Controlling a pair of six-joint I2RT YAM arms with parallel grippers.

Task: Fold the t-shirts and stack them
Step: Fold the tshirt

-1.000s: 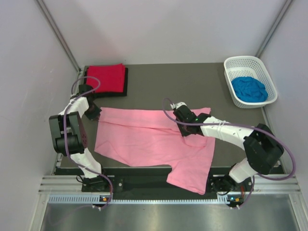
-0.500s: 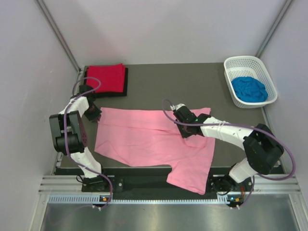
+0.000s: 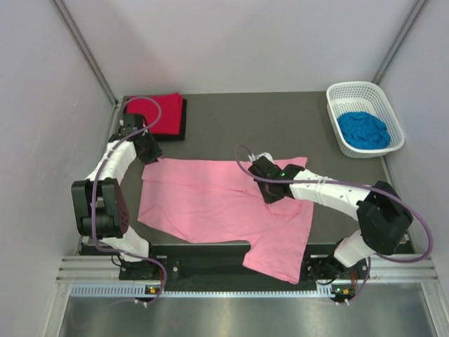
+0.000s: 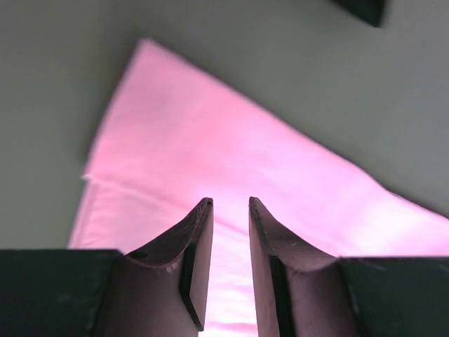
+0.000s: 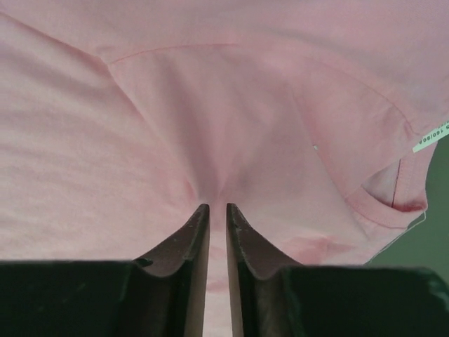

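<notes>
Left fingers (image 4: 198, 253) slightly parted, empty, over the soft light pink cloth t-shirt (image 3: 210, 200); right fingers (image 5: 193, 260) barely parted, gripping nothing, tips at it.

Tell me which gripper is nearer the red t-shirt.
Left. The left gripper hangs just off the red t-shirt's near edge; the right gripper is well away, over the pink t-shirt.

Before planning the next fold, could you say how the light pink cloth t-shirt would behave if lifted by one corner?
Probably floppy: the light pink cloth t-shirt lies flat with creases. Likely light, being thin cloth. Pushed, it may bunch.
</notes>
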